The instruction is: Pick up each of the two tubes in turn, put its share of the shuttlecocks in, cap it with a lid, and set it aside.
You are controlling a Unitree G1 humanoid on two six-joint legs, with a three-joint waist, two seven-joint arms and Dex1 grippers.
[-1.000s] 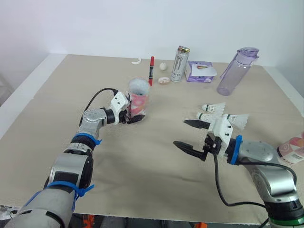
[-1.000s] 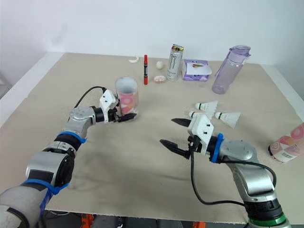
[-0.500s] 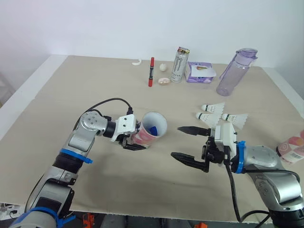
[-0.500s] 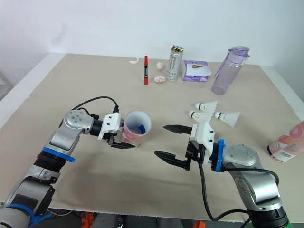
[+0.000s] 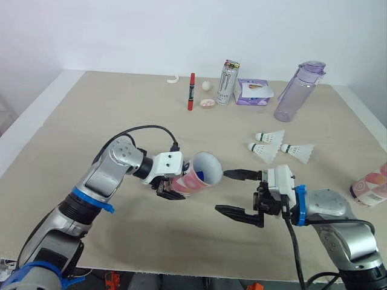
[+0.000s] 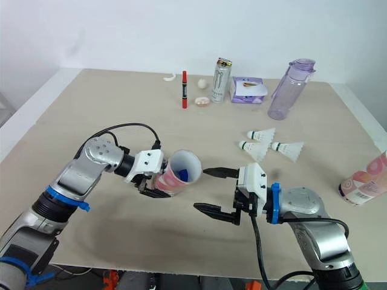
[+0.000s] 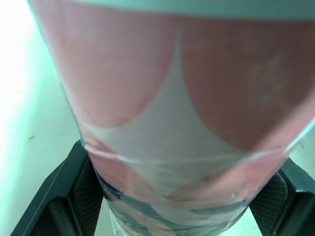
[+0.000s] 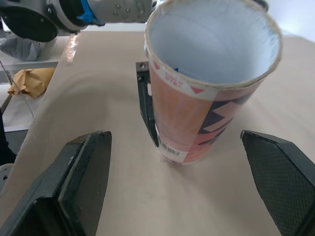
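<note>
My left gripper (image 5: 171, 186) is shut on a pink-and-white tube (image 5: 196, 176), held tilted above the table with its open mouth facing the right arm; something blue shows inside. In the right wrist view the tube (image 8: 206, 88) stands between my right gripper's wide-spread fingers (image 8: 83, 172). My right gripper (image 5: 234, 193) is open, just right of the tube's mouth, holding nothing. Three white shuttlecocks (image 5: 272, 145) lie on the table behind the right arm. A second pink tube (image 5: 370, 188) rests at the far right edge.
Along the back of the table stand a drink can (image 5: 226, 82), a purple tissue pack (image 5: 253, 92), a clear purple bottle (image 5: 296, 90) and a red marker (image 5: 190, 92), with small white items near the marker. The table's left edge lies far from the right arm.
The left gripper has carried the tube from the back left toward the centre and tipped its mouth rightward. The right gripper has moved left toward the tube's mouth, still open.
</note>
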